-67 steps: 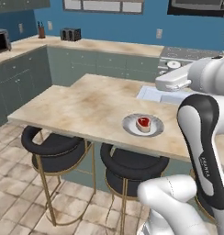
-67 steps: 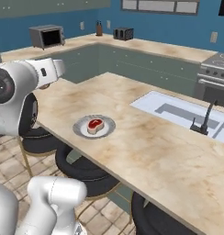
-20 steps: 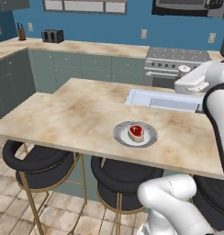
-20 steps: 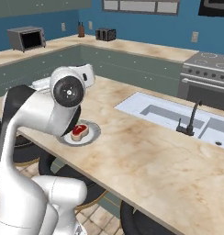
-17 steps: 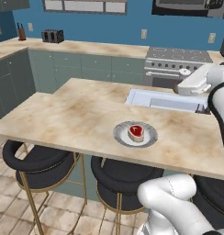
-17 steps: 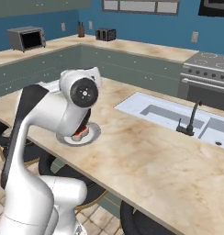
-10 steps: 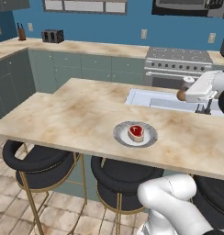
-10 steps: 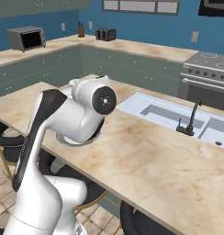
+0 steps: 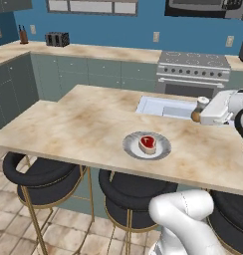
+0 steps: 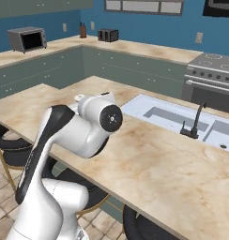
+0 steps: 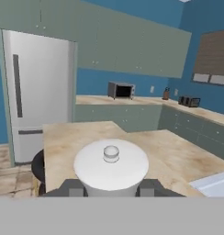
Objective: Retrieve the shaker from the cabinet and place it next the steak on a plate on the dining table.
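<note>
The shaker [image 9: 197, 110], brown-bodied with a pale top, hangs above the dining table [image 9: 78, 117] in front of the sink's left half, to the right of the plate. My gripper [image 9: 202, 111] is shut on it, reaching in from the right edge. The grey plate [image 9: 132, 147] lies near the table's front edge with the red steak [image 9: 147, 143] on it. In the hand view the shaker's pale round top [image 11: 111, 161] sits between my two dark fingertips [image 11: 72, 186]. My arm [image 10: 83, 129] hides the plate in the right base view.
An inset pale sink [image 9: 161, 105] with a black faucet [image 10: 193, 124] lies behind the plate. Black stools [image 9: 41, 179] stand under the table's front edge. A stove [image 9: 193, 67] stands on the far wall; a microwave [image 10: 27, 38] and a fridge [image 11: 36, 92] are off to the side.
My hand has come lower and nearer over the table with the shaker, which now shows by the sink. The upper arm has turned across the right base view and now covers the plate.
</note>
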You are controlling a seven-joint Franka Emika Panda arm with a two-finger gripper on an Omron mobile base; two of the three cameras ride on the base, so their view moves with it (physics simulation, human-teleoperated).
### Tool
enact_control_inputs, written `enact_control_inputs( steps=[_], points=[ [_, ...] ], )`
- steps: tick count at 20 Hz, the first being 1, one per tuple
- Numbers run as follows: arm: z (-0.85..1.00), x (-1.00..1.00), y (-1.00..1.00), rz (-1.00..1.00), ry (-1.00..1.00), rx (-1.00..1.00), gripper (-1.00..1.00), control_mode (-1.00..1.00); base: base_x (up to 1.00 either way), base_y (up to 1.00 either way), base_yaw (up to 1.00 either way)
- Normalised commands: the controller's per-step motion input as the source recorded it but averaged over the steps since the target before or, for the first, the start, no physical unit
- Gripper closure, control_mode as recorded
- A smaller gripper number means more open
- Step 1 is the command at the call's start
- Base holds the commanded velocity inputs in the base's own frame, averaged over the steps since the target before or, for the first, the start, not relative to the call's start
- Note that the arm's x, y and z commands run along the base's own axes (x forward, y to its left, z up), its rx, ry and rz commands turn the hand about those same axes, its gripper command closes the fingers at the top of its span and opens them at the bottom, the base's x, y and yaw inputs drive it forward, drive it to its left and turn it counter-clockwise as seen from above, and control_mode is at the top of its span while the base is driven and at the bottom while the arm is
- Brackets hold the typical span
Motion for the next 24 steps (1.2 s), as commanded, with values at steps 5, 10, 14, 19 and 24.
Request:
enact_control_inputs(
  steps=[5,10,14,19,24],
  points=[
    [-0.35,0.00,-0.04,0.00,0.09,0.00,1.00,-1.00,0.00,0.00,0.00],
    [-0.36,0.01,-0.12,0.00,0.10,0.00,1.00,-1.00,0.00,0.00,0.00],
    [-0.31,0.00,-0.09,0.00,0.02,0.00,1.00,-1.00,0.00,0.00,0.00],
    [-0.30,0.10,-0.05,0.00,0.00,0.00,1.00,-1.00,0.00,0.00,0.00],
    [-0.27,0.22,-0.01,0.00,0.00,0.00,1.00,-1.00,0.00,0.00,0.00]
  ],
)
